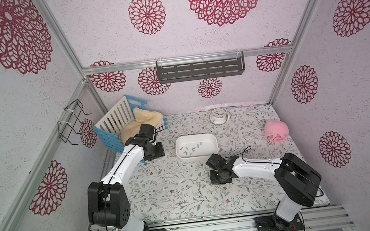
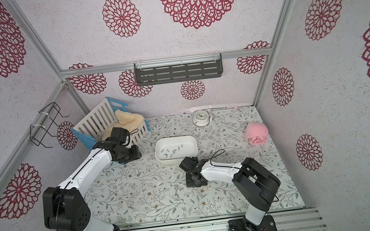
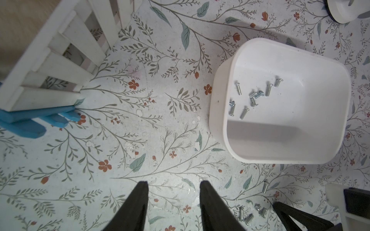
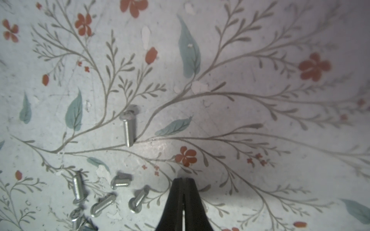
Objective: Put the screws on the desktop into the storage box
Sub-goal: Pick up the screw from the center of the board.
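The white storage box (image 1: 195, 135) (image 2: 174, 138) sits mid-desktop with several silver screws (image 1: 190, 149) (image 3: 253, 98) lying in it. More screws (image 1: 201, 186) (image 2: 178, 189) (image 4: 128, 130) lie loose on the vine-printed desktop (image 1: 176, 193), nearer the front than the box. My right gripper (image 4: 183, 179) hangs just over the desktop beside that loose cluster; it is shut, with nothing between its fingers, and touches none of them. My left gripper (image 3: 174, 184) hovers open and empty over bare desktop between the crate and the box.
A blue-and-white slatted crate (image 1: 109, 124) with cream fleece stands at the back left, close behind the left arm. A white clock (image 1: 219, 115) is at the back, a pink fluffy thing (image 1: 276, 131) to the right. A dark shelf (image 1: 200, 70) hangs on the back wall.
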`<state>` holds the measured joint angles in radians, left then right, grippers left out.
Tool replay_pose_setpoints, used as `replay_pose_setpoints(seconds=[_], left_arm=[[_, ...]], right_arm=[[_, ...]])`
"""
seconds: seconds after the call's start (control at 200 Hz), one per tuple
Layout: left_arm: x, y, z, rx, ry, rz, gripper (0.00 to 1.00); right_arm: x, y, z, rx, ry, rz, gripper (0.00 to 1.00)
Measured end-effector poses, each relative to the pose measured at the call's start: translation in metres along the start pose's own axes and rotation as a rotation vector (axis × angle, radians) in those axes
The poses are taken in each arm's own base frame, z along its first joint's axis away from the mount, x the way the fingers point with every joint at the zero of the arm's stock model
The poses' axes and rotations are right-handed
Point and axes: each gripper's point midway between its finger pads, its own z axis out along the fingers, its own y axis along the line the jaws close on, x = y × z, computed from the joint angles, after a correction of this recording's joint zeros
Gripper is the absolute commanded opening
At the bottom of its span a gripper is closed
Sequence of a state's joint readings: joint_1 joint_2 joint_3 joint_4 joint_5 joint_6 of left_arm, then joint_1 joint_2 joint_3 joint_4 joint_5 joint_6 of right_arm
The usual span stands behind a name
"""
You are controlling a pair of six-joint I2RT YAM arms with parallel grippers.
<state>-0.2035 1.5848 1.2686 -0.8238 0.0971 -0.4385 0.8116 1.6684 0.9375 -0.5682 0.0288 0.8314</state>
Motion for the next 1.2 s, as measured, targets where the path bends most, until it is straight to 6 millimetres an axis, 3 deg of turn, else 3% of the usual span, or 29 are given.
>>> replay_pose_setpoints(seconds=[0.29, 0.705, 1.051, 1.201], left_arm=[[0.0, 0.0, 0.0, 0.0, 0.0, 0.0, 0.47], [-0.001, 0.002, 0.0, -0.001, -0.001, -0.005, 0.47], [-0.001, 0.002, 0.0, 0.007, 0.002, -0.014, 0.47], [0.0, 0.0, 0.0, 0.017, 0.006, -0.015, 0.47]], right_arm=[[0.005, -0.003, -0.012, 0.037, 0.031, -0.008, 0.0], [-0.039, 0.027, -0.063, -0.032, -0.077, -0.008, 0.0], [-0.117, 0.052, -0.121, -0.124, -0.246, 0.015, 0.0], [-0.154, 0.067, -0.127, -0.158, -0.297, 0.022, 0.0]])
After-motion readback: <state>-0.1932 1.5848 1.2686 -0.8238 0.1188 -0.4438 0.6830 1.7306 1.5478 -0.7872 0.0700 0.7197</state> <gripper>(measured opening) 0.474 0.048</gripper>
